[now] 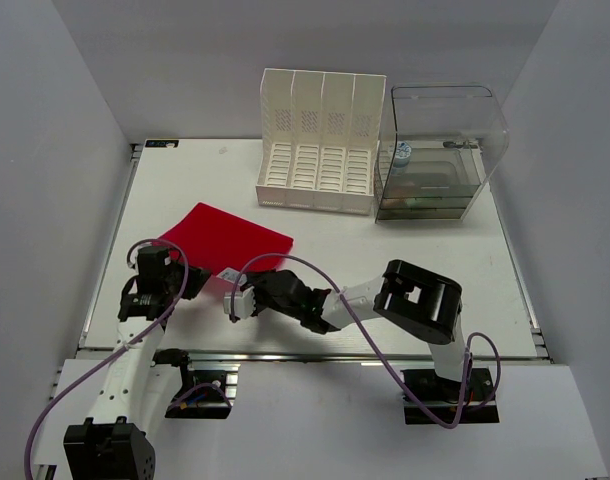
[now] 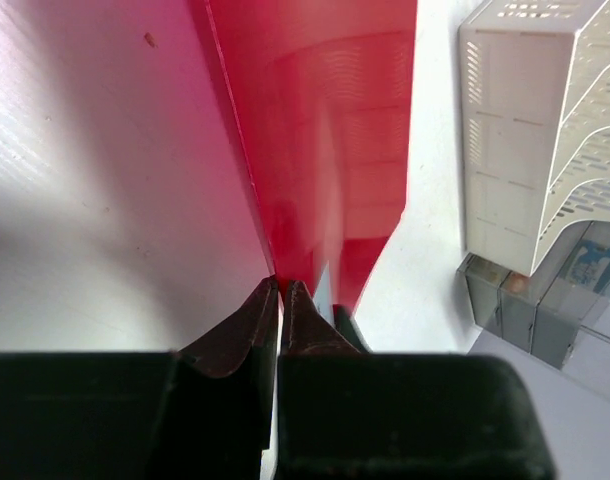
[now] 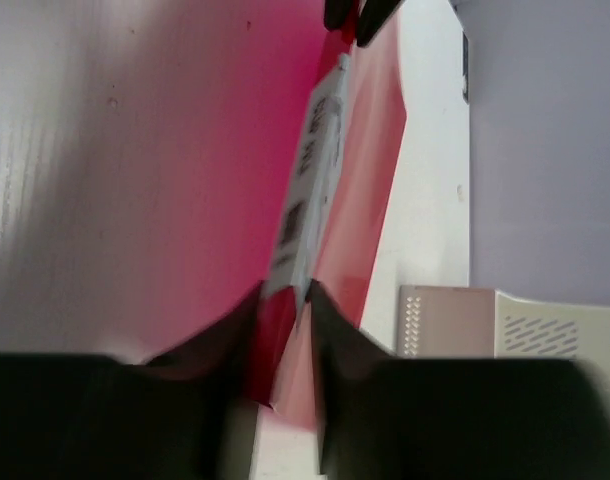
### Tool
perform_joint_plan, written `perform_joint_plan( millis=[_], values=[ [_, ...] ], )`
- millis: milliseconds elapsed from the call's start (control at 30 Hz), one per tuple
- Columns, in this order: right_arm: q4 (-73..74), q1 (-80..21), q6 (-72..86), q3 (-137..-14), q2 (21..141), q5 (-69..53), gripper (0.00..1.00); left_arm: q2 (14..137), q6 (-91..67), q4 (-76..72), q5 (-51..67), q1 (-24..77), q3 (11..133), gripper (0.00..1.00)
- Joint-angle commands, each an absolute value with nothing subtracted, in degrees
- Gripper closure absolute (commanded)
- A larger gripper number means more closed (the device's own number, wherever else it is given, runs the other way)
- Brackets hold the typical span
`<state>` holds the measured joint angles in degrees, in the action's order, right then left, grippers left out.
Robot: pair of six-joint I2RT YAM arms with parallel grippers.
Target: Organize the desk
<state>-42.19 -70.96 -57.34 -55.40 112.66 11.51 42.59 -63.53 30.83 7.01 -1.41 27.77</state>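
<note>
The folder (image 1: 225, 240) is held up over the near-left part of the desk (image 1: 435, 260), just ahead of my bases. My left gripper (image 1: 197, 282) pinches its near-left edge, and my right gripper (image 1: 232, 300) pinches the near edge just to the right of that. Behind the folder, at the far side, stands the file rack (image 1: 320, 150), with the drawer box (image 1: 435, 150) just beside it on the right.

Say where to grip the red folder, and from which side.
Pinch the near edge of the red folder, from the arms' side: it is wide and held tilted over the desk; only an edge fits. Left gripper and right gripper are shut there.
</note>
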Motion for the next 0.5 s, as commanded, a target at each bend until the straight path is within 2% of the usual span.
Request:
perform_joint_plan(
  millis=[0,33,67,267,300,400,433,467],
  values=[
    [-46.0,-70.9,-56.9,-56.3,112.7,10.8,0.82,42.0,-63.2,30.0,9.6,-1.6,29.6,1.0],
    [-46.4,-71.1,-57.1,-55.9,112.5,10.7,0.94,42.0,-63.2,29.8,9.8,-1.6,29.7,1.0],
    [-46.8,-71.0,-57.2,-55.6,112.4,10.6,0.98,42.0,-63.3,29.5,10.0,-1.6,29.6,1.0],
    [-46.8,-71.1,-55.8,-53.5,109.7,11.2,1.0,42.1,-63.0,32.3,9.3,-1.6,30.9,1.0],
    [-45.9,-71.2,-55.3,-53.4,109.5,11.3,1.0,42.1,-63.0,33.0,9.1,-1.6,31.5,0.97],
    [-45.0,-71.0,-53.8,-52.7,107.8,11.9,1.0,41.8,-63.3,37.2,8.1,-1.6,32.6,0.65],
    [-44.8,-70.8,-53.5,-52.3,107.3,12.0,1.0,41.6,-63.4,39.2,7.7,-1.6,33.1,0.45],
    [-44.7,-70.9,-53.1,-52.0,106.5,12.2,1.0,41.4,-63.6,39.8,7.2,-1.6,33.2,0.39]
  ],
)
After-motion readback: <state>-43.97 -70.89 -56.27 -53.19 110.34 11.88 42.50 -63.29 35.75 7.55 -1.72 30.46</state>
